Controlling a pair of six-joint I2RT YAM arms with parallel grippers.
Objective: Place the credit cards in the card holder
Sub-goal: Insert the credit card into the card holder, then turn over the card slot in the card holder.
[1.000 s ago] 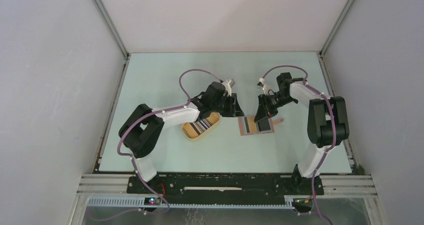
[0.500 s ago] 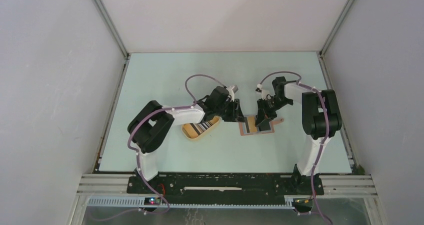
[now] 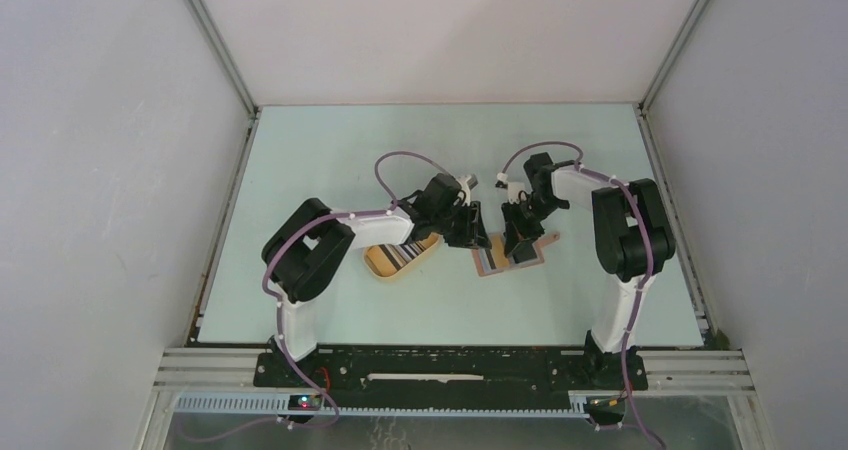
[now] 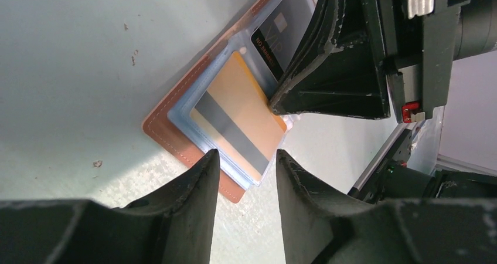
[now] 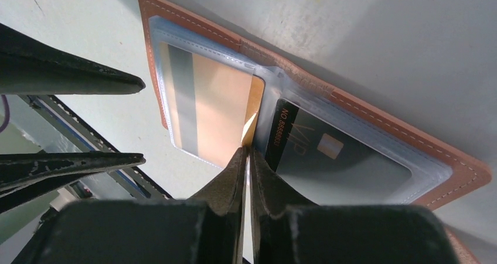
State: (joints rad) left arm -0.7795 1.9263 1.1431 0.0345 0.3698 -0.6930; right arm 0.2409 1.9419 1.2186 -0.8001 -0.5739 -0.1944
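The reddish-brown card holder (image 3: 488,263) (image 4: 164,136) (image 5: 457,170) lies open on the table. An orange credit card (image 4: 240,108) (image 5: 217,108) with a grey stripe sits in its left clear pocket, and a black card (image 5: 316,144) (image 4: 281,29) in the other. My right gripper (image 5: 247,151) (image 3: 517,242) is shut on the orange card's raised inner edge at the fold. My left gripper (image 4: 246,155) (image 3: 470,232) hovers open just off the holder's left end, with nothing between its fingers. More striped credit cards (image 3: 405,251) lie in the tray.
A yellow oval tray (image 3: 385,267) sits left of the holder, partly under my left arm. The two grippers are close together over the holder. White enclosure walls stand on three sides of the pale green table (image 3: 330,150).
Both grippers have come down and inward onto the holder. The right jaws have shut on the orange card's edge, and the holder has shifted slightly left. The left jaws have widened a little.
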